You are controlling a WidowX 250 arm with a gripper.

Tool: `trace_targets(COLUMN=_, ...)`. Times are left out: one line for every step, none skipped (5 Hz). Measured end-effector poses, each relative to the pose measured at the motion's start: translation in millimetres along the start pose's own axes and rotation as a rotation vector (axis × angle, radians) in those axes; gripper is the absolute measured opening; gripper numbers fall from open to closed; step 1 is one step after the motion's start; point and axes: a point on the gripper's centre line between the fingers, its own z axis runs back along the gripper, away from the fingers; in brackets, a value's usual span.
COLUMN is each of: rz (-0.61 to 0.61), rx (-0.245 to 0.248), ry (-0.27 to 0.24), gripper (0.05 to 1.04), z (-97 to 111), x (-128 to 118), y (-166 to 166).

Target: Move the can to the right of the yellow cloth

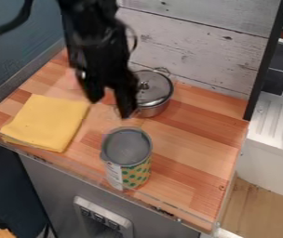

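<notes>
My gripper hangs over the upper middle of the counter, behind and above the can, its two fingers spread apart with nothing between them. The can stands upright near the counter's front edge, grey lid up, with a green-dotted side and a white label part. To its left, a gap of bare wood away, the folded yellow cloth lies flat.
A lidded metal pot stands by the back wall, partly behind the gripper. The wooden counter has a clear raised edge along its front, and a white sink lies beyond its right side.
</notes>
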Motion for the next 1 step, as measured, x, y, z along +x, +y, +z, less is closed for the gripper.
trace_targets(rz=0.016, rx=0.055, ry=0.052, gripper=0.999, z=5.8, x=2.7, y=7.7)
